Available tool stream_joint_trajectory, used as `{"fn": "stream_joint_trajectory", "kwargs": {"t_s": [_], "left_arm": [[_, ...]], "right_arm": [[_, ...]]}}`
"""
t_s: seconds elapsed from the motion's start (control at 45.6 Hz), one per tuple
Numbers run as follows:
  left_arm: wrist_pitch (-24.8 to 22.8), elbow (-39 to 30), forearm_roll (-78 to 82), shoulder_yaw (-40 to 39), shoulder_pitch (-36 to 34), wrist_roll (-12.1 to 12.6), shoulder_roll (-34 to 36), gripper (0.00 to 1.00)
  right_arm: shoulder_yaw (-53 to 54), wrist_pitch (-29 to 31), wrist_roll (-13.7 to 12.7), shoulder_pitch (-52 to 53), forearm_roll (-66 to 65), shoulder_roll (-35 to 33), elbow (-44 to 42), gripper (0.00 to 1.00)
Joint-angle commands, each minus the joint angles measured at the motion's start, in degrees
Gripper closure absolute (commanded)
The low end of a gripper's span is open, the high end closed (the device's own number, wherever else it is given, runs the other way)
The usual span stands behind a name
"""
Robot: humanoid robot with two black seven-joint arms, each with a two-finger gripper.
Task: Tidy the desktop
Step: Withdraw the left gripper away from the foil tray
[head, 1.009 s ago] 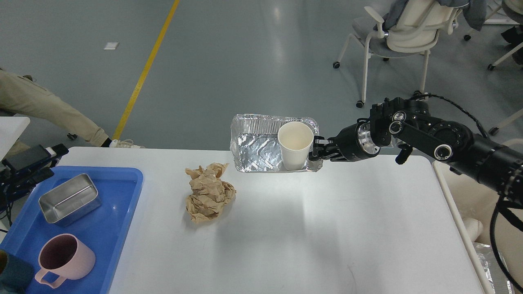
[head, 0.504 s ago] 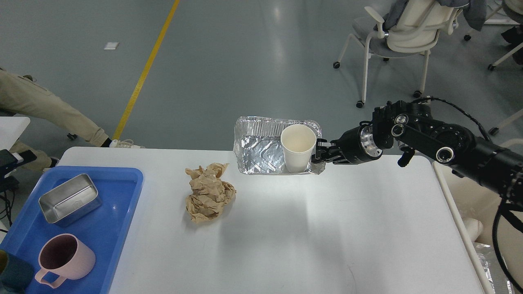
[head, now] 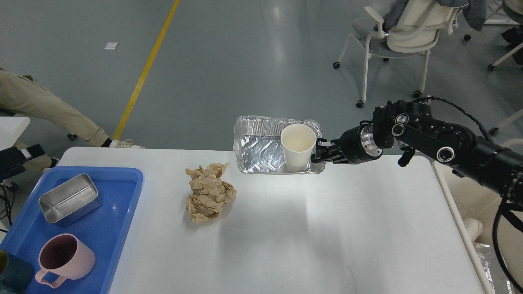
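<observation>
One white table (head: 327, 228) with rounded corners, matte, fills lower frame; task surface, mostly bare at centre and right. No readable brand, label or writing anywhere.

On table, centre-left: crumpled brown paper (head: 209, 192), lying loose. Far edge, centre: foil tray (head: 257, 143), shiny, wrinkled, lifted and overhanging far table edge, shadow below on table. Inside foil tray, right side: white paper cup (head: 298, 148), upright, empty inside.

Right gripper (head: 319, 155) at foil tray's right rim, clamped on the rim; black arm entering from right with cable looped over it. Left gripper only partly seen; a dark piece at far left edge.

Left on table: blue tray (head: 122, 204). In it: steel rectangular tin (head: 70, 199), open side up, empty; pink mug (head: 65, 259) below it, handle toward viewer; dark teal item at bottom-left corner, cut off.

Right of table: cream bin (head: 461, 200) rim just beside table edge, bit of foil inside at bottom.

Room: grey glossy floor, yellow line (head: 143, 73) running diagonally, white office chairs (head: 404, 36) on casters upper right, person's leg in beige trousers (head: 45, 106) at left.
</observation>
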Motion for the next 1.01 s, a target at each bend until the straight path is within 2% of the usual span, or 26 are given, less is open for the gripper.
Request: {"fn": "stream_joint_trajectory", "kwargs": {"t_s": [0.0,0.153,0.307,0.395,0.724,0.855,0.987], "left_arm": [[-3.9,1.3,10.7,0.0,-4.6,-0.4,-1.1,0.03],[-12.3,3.1,23.6,1.7,-14.4,0.6,-4.1,0.03],[-17.0,3.1,31.0,7.9,-24.0,3.5,-6.5,0.03],[-18.9,3.1,33.2,13.8,-31.1,3.9,-8.0,0.03],[-19.0,8.6,46.7,39.5,-55.3,3.9,-20.2,0.03],[-18.5,12.3,50.7,46.7,-61.7,3.8,-26.8,0.03],[-18.1,14.7,53.0,51.2,-64.7,3.9,-32.1,0.03]], "right_arm": [[0.0,-0.4,0.0,-0.1,0.0,0.0,0.5,1.0],[0.1,-0.5,0.0,-0.1,0.0,0.3,0.6,1.0],[0.2,-0.7,0.0,0.0,0.0,0.4,0.6,1.0],[0.3,-0.7,0.0,0.1,0.0,0.4,0.7,1.0],[0.5,-0.8,0.0,-0.1,0.0,0.4,1.5,1.0],[0.5,-0.9,0.0,0.0,0.0,0.3,2.3,1.0],[0.5,-0.9,0.0,0.0,0.0,0.3,2.3,1.0]]}}
